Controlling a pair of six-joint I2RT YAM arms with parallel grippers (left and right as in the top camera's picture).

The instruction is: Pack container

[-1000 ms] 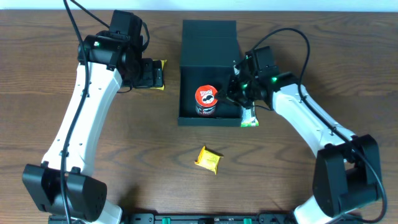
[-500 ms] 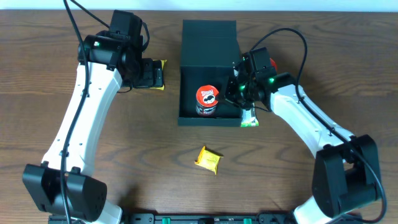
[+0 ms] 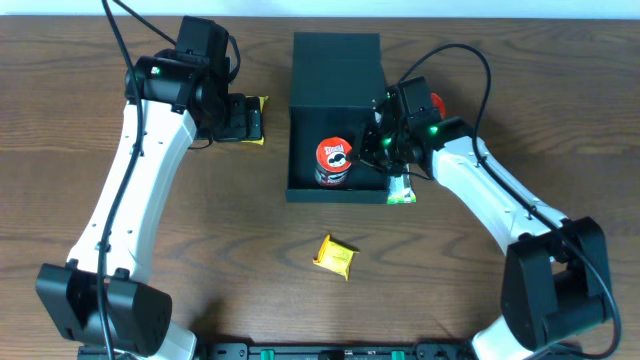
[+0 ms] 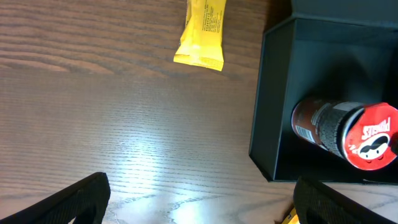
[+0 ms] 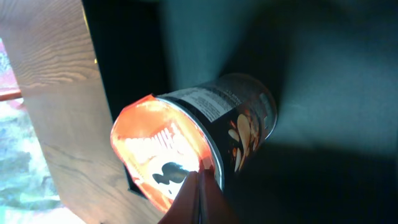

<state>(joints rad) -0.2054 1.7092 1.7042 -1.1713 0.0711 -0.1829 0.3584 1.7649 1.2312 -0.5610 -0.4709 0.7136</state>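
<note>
the container [image 3: 312,112] sat open at the back middle of the table [image 3: 200,260], its lid flipped back behind it. a red-topped snack can [image 3: 333,160] stood inside, near the front wall. the right gripper [image 3: 379,148] hung over the container's right side, fingers pressed together, tips by the can's rim. a green-white packet [image 3: 402,192] lay at the front right corner. the left gripper [image 3: 238,120] gaped wide over a yellow packet [image 3: 260,103] left of the container. a second yellow packet [image 3: 337,257] lay well in front.
</note>
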